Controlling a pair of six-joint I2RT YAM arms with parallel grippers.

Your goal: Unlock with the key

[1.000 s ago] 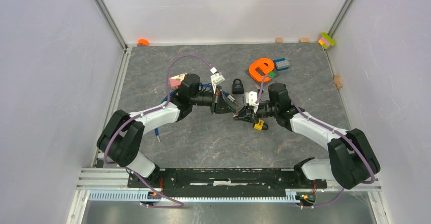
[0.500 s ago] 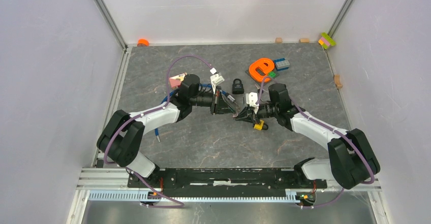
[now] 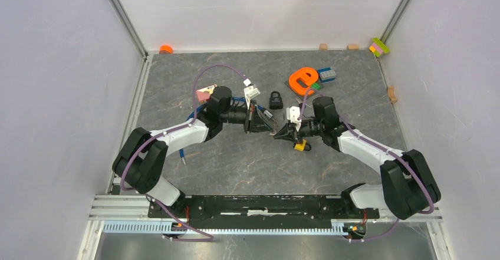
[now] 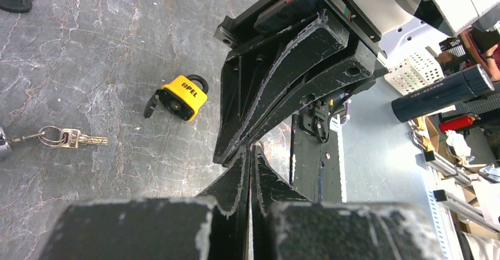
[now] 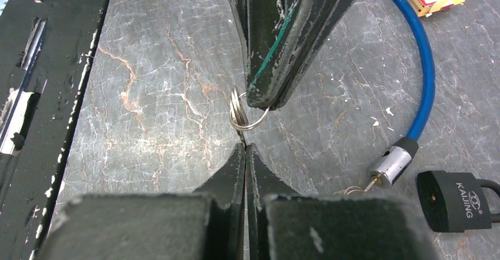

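**Key transfer above the table (image 3: 236, 165), grippers tip to tip.** The left gripper (image 5: 258, 102) has its jaws fully closed and pinches the rim of a steel key ring (image 5: 243, 115), held near the middle of the workspace. The right gripper (image 5: 244, 149) sits directly opposite and almost touches it, with its jaws closed down to a hairline gap. A thin dark sliver, judged to be the key (image 5: 240, 135), runs from the ring into those jaws; how much of it is gripped cannot be told. 3 candidate locks lie nearby: a black padlock (image 5: 457, 201), a yellow padlock (image 4: 183, 98) and a blue cable lock (image 5: 426, 65). The cable lock has a key of its own in its cylinder, and which lock the held key fits cannot be told. Handling: the key is probably light, rigid and smooth, and it pivots freely on its ring, so a hold on the ring alone gives no control of the blade. The best hold is likely flat across the bow, leaving the blade projecting for insertion.
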